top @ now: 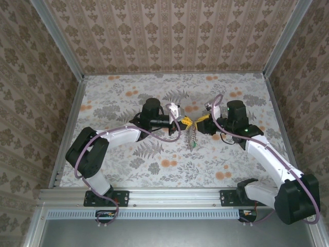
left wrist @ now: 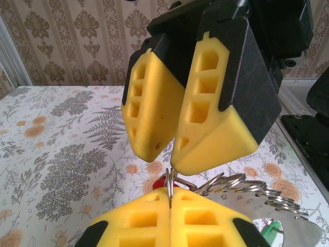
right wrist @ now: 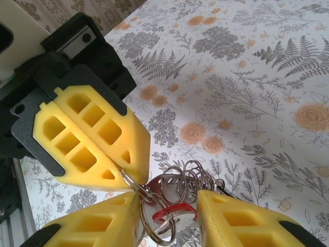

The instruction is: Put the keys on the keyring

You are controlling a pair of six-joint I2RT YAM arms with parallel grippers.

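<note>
The left gripper (left wrist: 169, 195) is clamped shut on a loop of the keyring (left wrist: 247, 189). Just beyond its tips, a red key (right wrist: 172, 212) lies across the gap of the right gripper (right wrist: 168, 203), whose jaws stand apart; whether they pinch it is unclear. The top view adds the rest of the keyring hanging below the left gripper, a green key (top: 195, 147) lowest.

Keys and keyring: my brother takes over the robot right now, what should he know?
Left gripper: shut on the keyring.
Right gripper: open, tips by the red key.
Done: red key and green key seem to hang on the keyring.
Left: find any other keys and thread them.
</note>
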